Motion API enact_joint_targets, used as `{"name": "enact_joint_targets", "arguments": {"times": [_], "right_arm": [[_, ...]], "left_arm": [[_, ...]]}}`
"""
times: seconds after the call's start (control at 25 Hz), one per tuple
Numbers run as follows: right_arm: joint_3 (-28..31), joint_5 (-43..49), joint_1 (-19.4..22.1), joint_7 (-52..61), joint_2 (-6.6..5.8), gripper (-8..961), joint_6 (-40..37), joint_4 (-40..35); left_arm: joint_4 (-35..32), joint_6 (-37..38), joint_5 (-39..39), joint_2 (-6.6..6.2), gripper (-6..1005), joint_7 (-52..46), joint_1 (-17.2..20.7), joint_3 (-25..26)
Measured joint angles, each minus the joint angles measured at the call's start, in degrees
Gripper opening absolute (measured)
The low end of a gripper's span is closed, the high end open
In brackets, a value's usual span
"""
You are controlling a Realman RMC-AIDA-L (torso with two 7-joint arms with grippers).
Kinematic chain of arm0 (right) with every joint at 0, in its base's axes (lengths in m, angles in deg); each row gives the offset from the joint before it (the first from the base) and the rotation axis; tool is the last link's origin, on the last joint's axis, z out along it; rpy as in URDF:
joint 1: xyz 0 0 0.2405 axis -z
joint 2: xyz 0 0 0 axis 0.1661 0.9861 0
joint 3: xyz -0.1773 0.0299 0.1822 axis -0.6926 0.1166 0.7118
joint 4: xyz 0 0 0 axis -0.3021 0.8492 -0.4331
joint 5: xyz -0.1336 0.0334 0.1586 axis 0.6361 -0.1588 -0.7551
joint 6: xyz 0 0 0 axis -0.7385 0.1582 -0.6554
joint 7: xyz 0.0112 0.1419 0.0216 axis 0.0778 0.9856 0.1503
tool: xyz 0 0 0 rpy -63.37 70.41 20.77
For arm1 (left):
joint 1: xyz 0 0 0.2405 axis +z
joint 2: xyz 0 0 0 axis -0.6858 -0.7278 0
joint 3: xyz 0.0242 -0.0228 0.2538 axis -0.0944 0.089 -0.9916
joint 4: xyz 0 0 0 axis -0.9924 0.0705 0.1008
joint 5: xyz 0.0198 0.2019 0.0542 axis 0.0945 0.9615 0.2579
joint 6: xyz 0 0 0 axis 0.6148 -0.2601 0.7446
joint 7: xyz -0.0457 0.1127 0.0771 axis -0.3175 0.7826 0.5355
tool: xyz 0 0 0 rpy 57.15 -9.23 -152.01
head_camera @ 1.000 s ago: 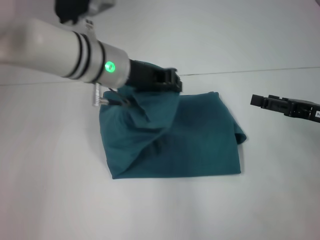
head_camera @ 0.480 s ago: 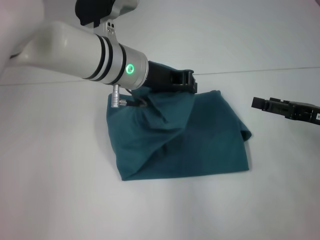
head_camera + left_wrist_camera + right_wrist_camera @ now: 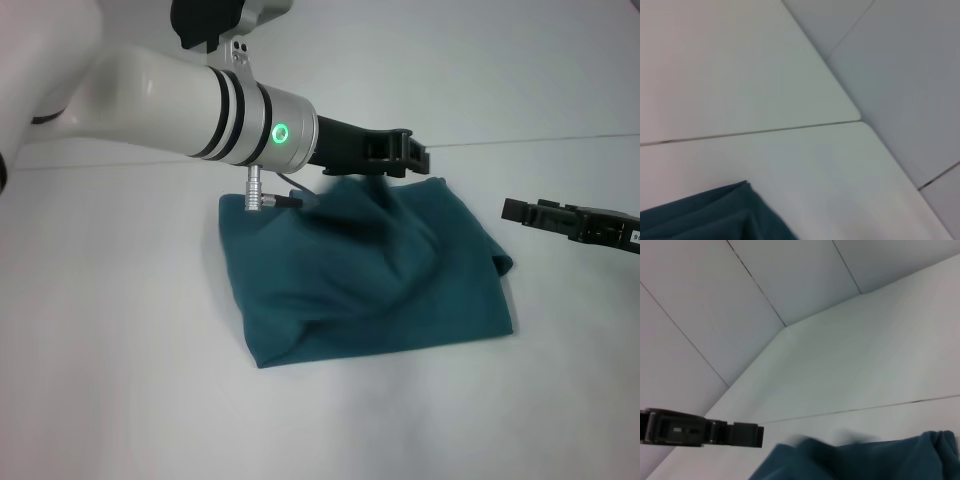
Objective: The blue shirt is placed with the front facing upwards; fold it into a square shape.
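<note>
No text, label or number can be read anywhere.

The blue shirt (image 3: 370, 280) is a plain dark teal-blue all over — no lettering or print shows on the folded cloth. It lies on a pale, near-white surface (image 3: 120, 380) crossed by one thin dark seam line. The left arm is glossy white with black rings, a silver cuff and a small green light; the left claw (image 3: 400, 155) is black. The right claw (image 3: 520, 210) is black too.
</note>
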Motion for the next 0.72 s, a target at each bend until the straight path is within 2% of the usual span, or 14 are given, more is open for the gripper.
{"name": "enact_joint_targets", "arguments": {"times": [0.4,0.52,0.72], "right_arm": [[-0.01,0.65,-0.11,-0.06,-0.07,915,0.59,0.22],[-0.02,0.68,-0.18,-0.05,-0.09,915,0.69,0.22],[0.01,2.29,-0.71,1.72,-0.52,916,0.89,0.12]], "left_arm": [[-0.56,1.19,-4.38,-0.3,545,3.12,0.68,-0.16],[-1.5,1.56,-4.42,-0.35,601,3.27,1.47,0.0],[-5.25,4.76,-4.46,-0.89,696,2.85,5.47,1.39]]}}
